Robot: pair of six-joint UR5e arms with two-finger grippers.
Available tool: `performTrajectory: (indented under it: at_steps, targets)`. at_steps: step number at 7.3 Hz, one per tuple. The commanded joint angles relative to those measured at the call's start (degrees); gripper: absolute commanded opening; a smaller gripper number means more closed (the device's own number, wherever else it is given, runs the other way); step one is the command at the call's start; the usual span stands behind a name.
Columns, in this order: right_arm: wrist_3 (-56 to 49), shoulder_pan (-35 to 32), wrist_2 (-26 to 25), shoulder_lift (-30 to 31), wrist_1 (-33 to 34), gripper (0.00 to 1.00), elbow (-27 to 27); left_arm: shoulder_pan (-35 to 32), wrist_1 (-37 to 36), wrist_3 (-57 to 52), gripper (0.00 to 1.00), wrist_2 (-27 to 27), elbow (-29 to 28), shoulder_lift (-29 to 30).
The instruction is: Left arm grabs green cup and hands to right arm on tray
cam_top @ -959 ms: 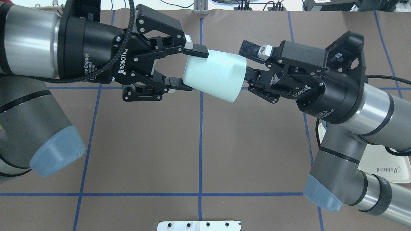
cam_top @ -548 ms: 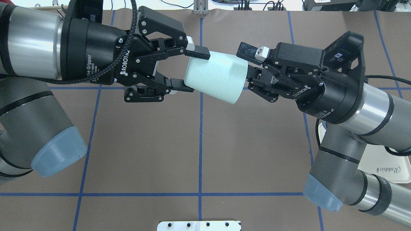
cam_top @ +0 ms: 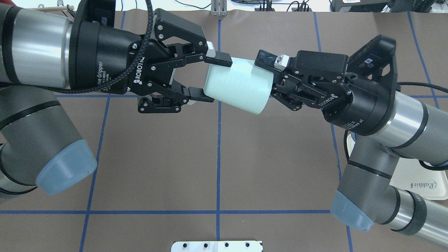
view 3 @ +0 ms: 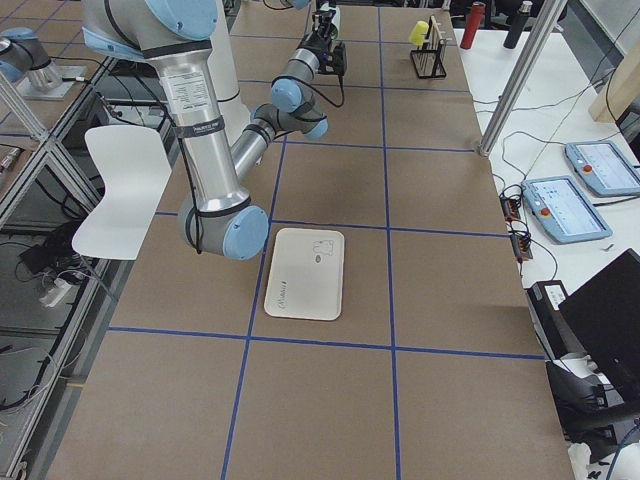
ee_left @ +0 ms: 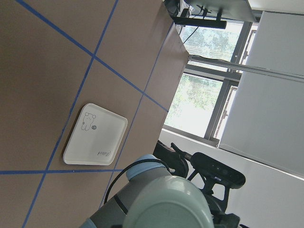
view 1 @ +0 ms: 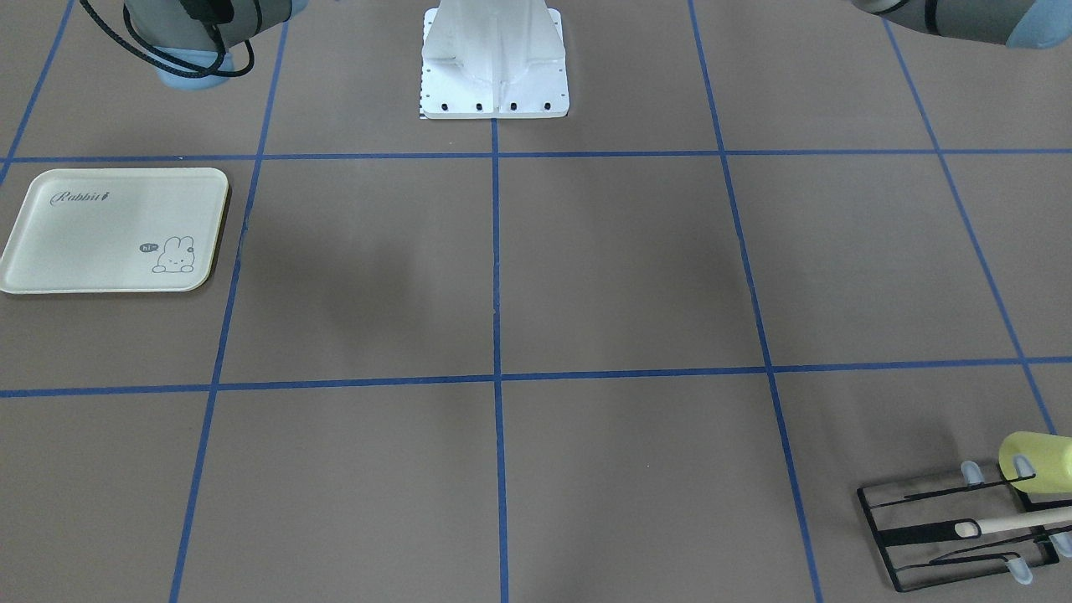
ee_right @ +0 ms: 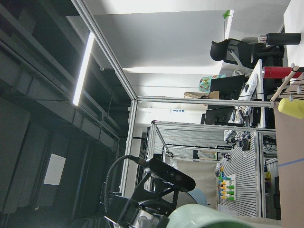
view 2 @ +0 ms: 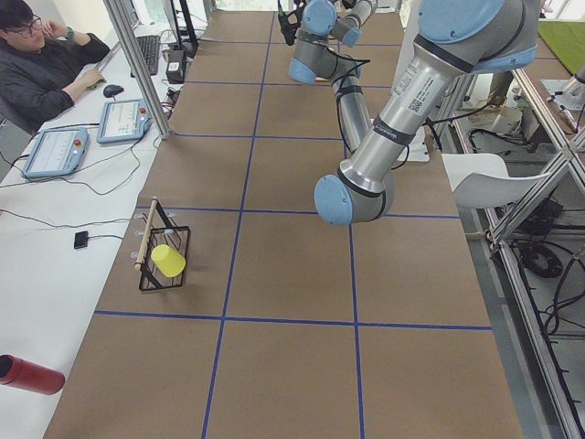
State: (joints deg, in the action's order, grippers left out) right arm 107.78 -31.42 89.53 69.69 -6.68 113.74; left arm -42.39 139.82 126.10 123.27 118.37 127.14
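Pale mint-green cup [cam_top: 238, 85] held sideways, mouth toward black two-finger right gripper [cam_top: 270, 75] for handover. Twin left gripper [cam_top: 211, 77] jaws clamp base end; right jaws straddle rim, closure unclear.

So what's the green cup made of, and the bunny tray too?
The green cup looks like smooth plastic, maybe melamine: it has an even pale mint colour, a soft sheen and a wall you can't see through. The tray looks like plastic or melamine too: it is cream and flat, with a rounded moulded rim and a printed bunny. Looks alone can't settle either.
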Motion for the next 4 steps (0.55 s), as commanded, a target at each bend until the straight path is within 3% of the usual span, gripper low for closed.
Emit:
performTrajectory:
  at_steps: [1,2,4]
  targets:
    - [-0.4,0.0,0.0,0.0,0.0,0.10,-0.1,0.0,-0.1,-1.9,1.00,-0.3,0.1,0.5]
    - [-0.4,0.0,0.0,0.1,0.0,0.00,-0.1,0.0,-0.2,-4.7,1.00,0.2,0.0,1.3]
    - [-0.4,0.2,-0.1,0.2,0.1,0.00,-0.2,-0.1,-0.1,-5.3,1.00,0.4,0.2,1.0]
